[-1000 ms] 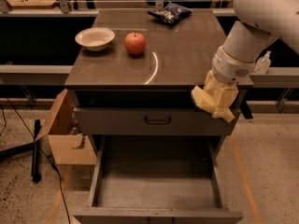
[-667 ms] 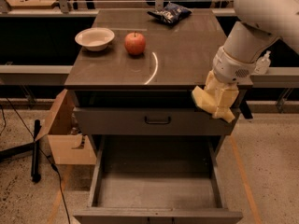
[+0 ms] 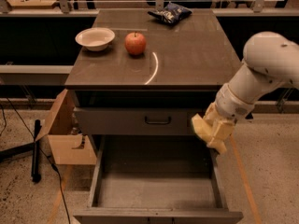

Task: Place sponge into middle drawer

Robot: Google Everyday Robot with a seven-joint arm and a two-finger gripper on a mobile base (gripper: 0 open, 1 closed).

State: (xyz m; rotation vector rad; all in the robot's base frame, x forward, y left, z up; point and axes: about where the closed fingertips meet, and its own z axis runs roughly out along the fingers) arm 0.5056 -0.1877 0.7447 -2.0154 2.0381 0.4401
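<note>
Pinching sponge (image 3: 201, 127) w/ claw (image 3: 213, 135), off desk (image 3: 196, 59) front-R corner. Held in air, over R rear corner of open middle drawer (image 3: 159, 185), which sits below & L of claw. Just L: shut drawer front (image 3: 117, 121). Up & L, on desk: apple (image 3: 135, 43), bowl (image 3: 95, 38), snack bag (image 3: 169, 14).

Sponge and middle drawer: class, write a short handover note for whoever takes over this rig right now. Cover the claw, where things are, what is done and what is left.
The claw is shut on the sponge and hangs above the right wall of the middle drawer, near its back corner.
The middle drawer is pulled open and its floor is bare.
Done: sponge is in the claw, drawer is open.
Left: probably move the claw left over the drawer floor, lower it, release the sponge, then withdraw.
</note>
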